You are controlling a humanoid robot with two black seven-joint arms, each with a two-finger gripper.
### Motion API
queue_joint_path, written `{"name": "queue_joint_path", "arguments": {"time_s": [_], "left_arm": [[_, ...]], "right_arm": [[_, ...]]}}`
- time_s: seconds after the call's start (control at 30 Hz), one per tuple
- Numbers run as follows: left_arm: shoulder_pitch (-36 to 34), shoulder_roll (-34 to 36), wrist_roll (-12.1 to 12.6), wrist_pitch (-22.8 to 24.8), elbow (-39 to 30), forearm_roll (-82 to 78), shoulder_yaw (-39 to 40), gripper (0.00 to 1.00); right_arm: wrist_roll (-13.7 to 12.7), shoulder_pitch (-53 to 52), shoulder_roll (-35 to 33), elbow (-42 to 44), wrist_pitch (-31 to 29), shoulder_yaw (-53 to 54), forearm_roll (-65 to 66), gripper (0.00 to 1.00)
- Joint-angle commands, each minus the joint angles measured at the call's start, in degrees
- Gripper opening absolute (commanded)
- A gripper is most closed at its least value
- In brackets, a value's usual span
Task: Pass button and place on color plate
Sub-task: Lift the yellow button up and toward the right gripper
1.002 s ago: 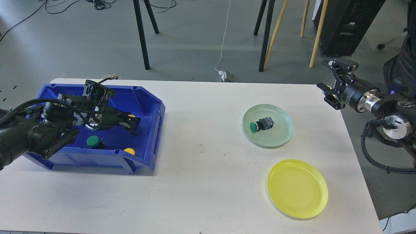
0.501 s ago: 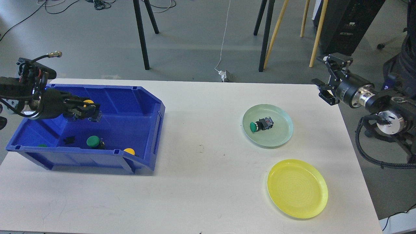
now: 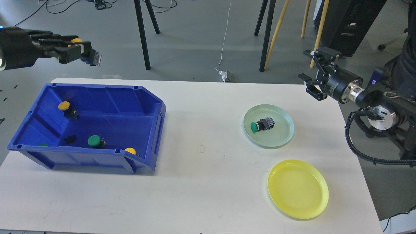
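An empty yellow plate (image 3: 298, 188) lies nearest the camera at the right of the white worktop (image 3: 201, 182), with a pale green plate (image 3: 268, 126) just beyond it carrying a green-capped button (image 3: 262, 125) on its side. Across the worktop to the left, a blue bin (image 3: 87, 125) holds a green button (image 3: 94, 140), one yellow button (image 3: 130, 151) at its front wall and another yellow button (image 3: 65, 107) toward the back. Farther off, the right tool (image 3: 312, 77) hovers above the worktop's far right corner, fingers spread and empty. At upper left, raised well clear of the bin, the left tool (image 3: 85, 54) is clamped on a yellow-capped button (image 3: 87, 52).
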State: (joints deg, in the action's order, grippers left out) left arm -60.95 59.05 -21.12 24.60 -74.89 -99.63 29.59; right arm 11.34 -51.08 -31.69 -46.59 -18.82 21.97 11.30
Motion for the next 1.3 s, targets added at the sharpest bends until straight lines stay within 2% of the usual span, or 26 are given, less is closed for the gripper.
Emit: {"name": "queue_joint_path", "arguments": {"time_s": [0.0, 0.2, 0.4, 0.63, 1.0, 1.27], "left_arm": [[-1.2, -8.0, 2.2, -5.6, 0.4, 0.1, 0.9, 0.34], [-1.3, -20.3, 4.5, -13.8, 1.8, -0.9, 0.6, 0.34], [-1.0, -26.3, 3.3, -21.0, 5.1, -8.5, 0.0, 0.34], [-0.7, -28.4, 1.9, -25.4, 6.1, -13.0, -0.1, 0.33], [-1.0, -32.9, 1.3, -31.4, 5.8, -19.2, -0.1, 0.31], [-2.1, -38.7, 1.4, -32.2, 5.8, -18.9, 0.1, 0.31]], "right_arm": [[0.0, 0.2, -0.7, -3.0, -0.1, 1.1, -2.6, 0.79], [-1.0, 0.1, -3.7, -9.6, -0.1, 2.1, -8.6, 0.80], [-2.1, 0.3, -6.8, -19.1, -0.1, 4.3, -13.5, 0.80], [-2.2, 0.5, -7.7, -26.3, 0.0, 4.7, -13.5, 0.80], [-2.1, -0.4, -7.0, -30.2, 0.0, 4.0, -13.5, 0.81], [-1.8, -2.9, -7.1, -32.5, 0.0, 4.0, -13.5, 0.81]]}}
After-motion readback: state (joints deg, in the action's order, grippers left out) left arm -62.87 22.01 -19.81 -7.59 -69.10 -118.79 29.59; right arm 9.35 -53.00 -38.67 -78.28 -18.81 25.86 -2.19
